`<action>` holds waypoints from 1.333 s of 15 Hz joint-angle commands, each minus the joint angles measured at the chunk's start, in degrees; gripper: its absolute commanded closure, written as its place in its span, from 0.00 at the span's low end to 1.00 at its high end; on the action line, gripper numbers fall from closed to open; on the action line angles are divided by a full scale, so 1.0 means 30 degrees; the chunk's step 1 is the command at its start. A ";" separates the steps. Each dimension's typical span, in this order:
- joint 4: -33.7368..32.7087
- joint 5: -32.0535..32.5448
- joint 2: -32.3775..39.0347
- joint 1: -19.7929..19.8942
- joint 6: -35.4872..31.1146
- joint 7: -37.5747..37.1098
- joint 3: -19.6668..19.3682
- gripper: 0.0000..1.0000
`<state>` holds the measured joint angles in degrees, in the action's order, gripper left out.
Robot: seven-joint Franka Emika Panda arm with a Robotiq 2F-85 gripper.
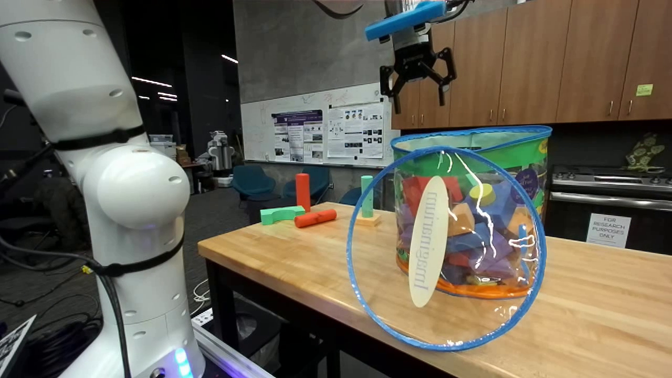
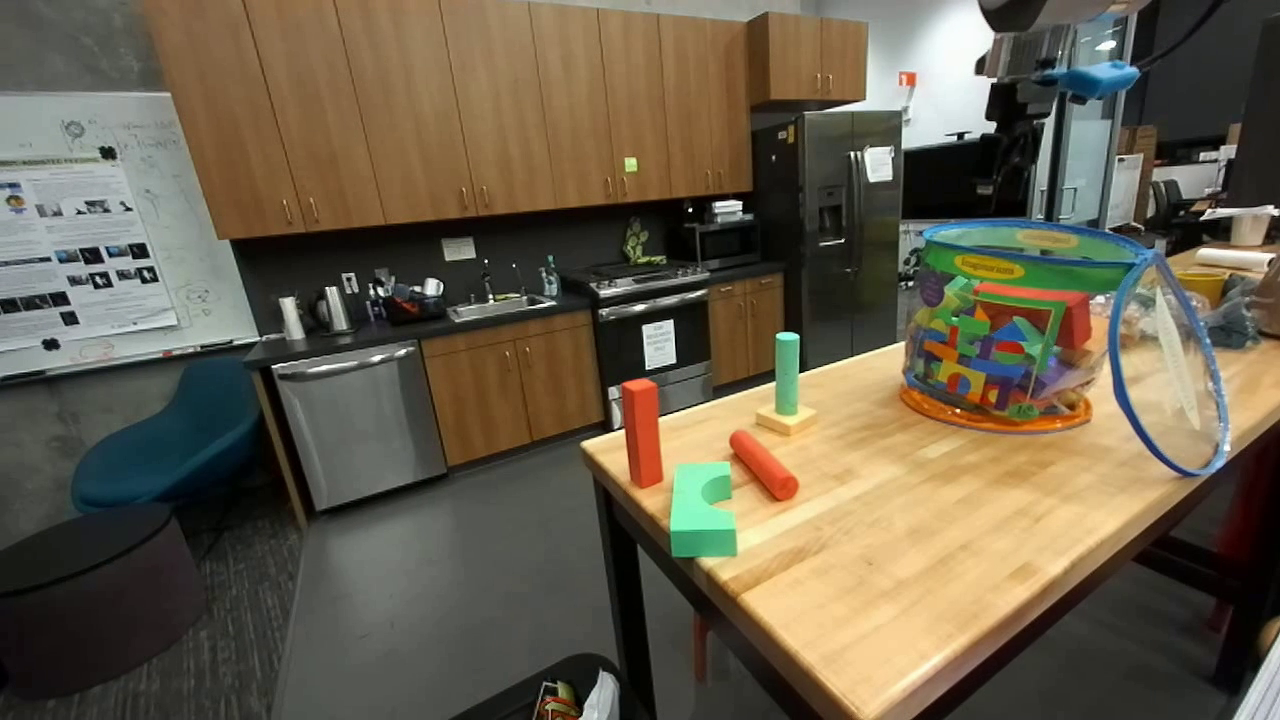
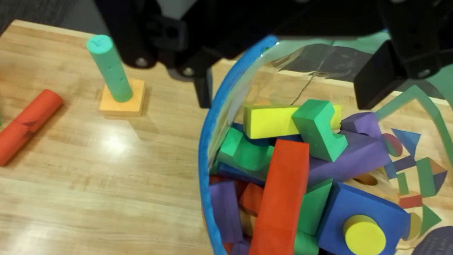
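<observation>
My gripper (image 1: 420, 106) stands open above a clear round tub (image 1: 525, 149) with a blue rim and green band. Its black fingers (image 3: 204, 94) are spread wide in the wrist view, with nothing held between them. Foam blocks of many colours fill the tub. Beneath the jaws lie a yellow block (image 3: 269, 122) and a green notched block (image 3: 311, 129). A long red block (image 3: 281, 191) leans across the pile, near a blue block (image 3: 343, 212) and a yellow round piece (image 3: 364, 235). In an exterior view the gripper (image 2: 1015, 170) looks dark and its fingertips are hard to make out.
The tub's transparent lid (image 2: 1165, 345) hangs open at its side, over the wooden table (image 2: 900, 560). Outside stand an upright red block (image 2: 643, 435), a green arch block (image 2: 700, 525), a lying red cylinder (image 2: 763, 465) and a green cylinder (image 2: 787, 375) on a square tan block (image 2: 786, 420).
</observation>
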<state>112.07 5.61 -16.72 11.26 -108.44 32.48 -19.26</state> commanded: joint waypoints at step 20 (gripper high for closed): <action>0.0291 -0.2878 0.2820 -0.3119 -0.3403 -1.0881 0.5580 0.00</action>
<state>112.25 -2.08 -11.84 2.51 -114.02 1.54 -3.31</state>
